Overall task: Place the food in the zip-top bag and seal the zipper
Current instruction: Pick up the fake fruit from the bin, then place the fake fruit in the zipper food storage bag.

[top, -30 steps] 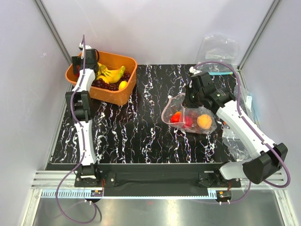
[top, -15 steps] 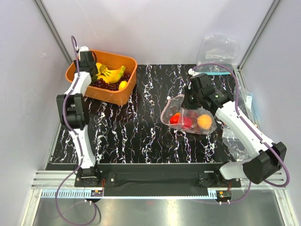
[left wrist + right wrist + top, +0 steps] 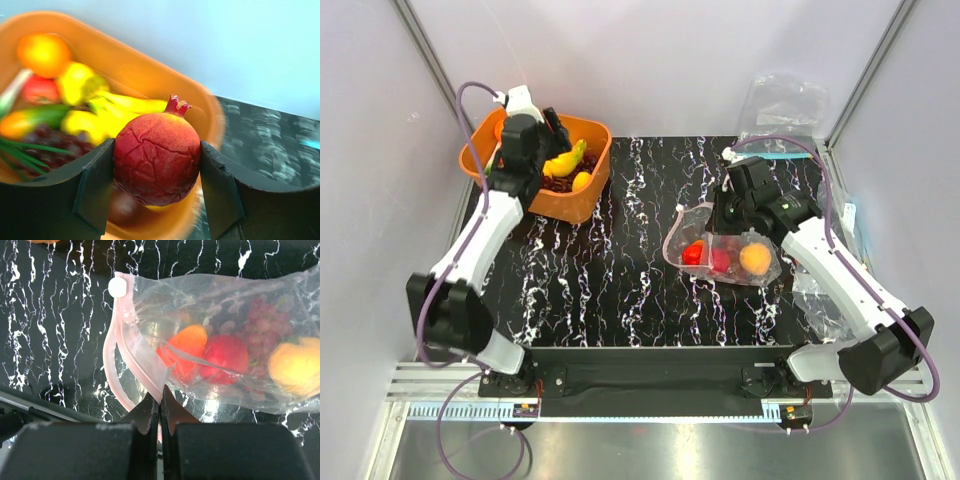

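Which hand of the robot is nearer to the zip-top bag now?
Right. The right hand is shut on the pink zipper strip of the zip-top bag. The left hand is far across the table, above the orange basket, holding a red pomegranate.

The clear, crinkly bag (image 3: 732,238) rests on the table (image 3: 620,270), its open mouth held up by the right gripper. Its pale pink zipper (image 3: 116,371) gapes (white slider (image 3: 117,286) at one end). Inside lie a red fruit (image 3: 693,250), a second red one (image 3: 722,260) and an orange one (image 3: 754,258). A red pomegranate (image 3: 156,158) sits clamped in the left gripper (image 3: 156,167).
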